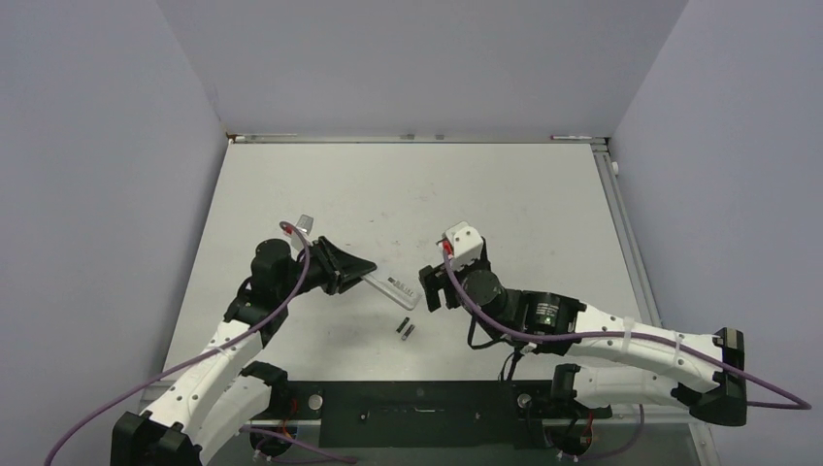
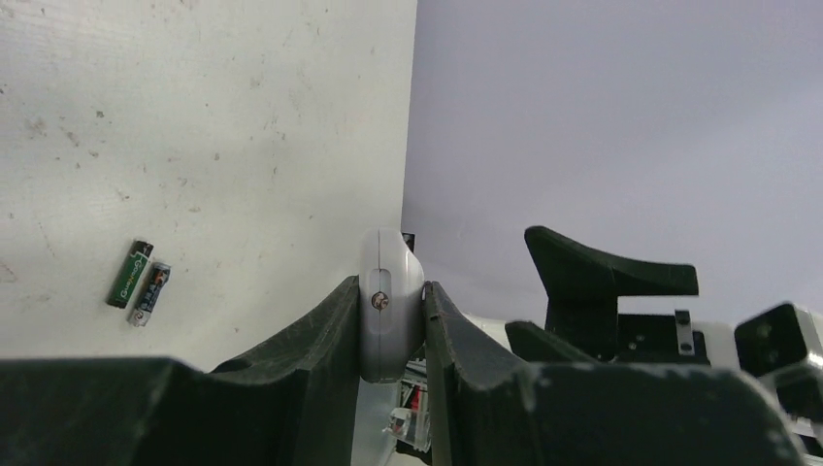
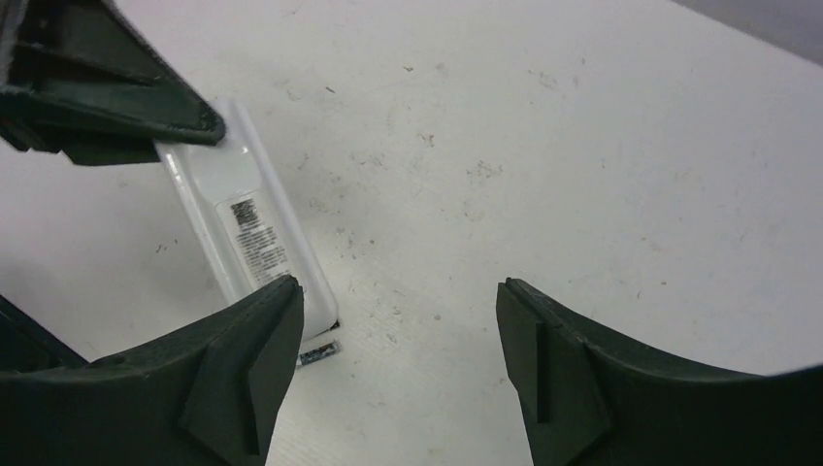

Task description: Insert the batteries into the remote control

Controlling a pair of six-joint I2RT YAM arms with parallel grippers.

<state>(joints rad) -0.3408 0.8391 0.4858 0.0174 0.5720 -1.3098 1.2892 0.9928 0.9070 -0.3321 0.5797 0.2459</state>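
White remote control (image 2: 388,311) gripped by left fingers (image 2: 320,349); 2 batteries (image 2: 129,276) nearby.

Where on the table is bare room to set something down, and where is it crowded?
Free: far half of the table, beyond both arms up to the back wall. Crowded: near middle, where left gripper, remote control, right gripper and batteries cluster.

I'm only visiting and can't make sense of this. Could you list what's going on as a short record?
Left gripper: shut on one end of the remote control
Right gripper: open, holding nothing, beside the remote's other end
Batteries: two, lying side by side on the table, not yet loaded
Remote face showing: the side with a printed label, seen from the right wrist
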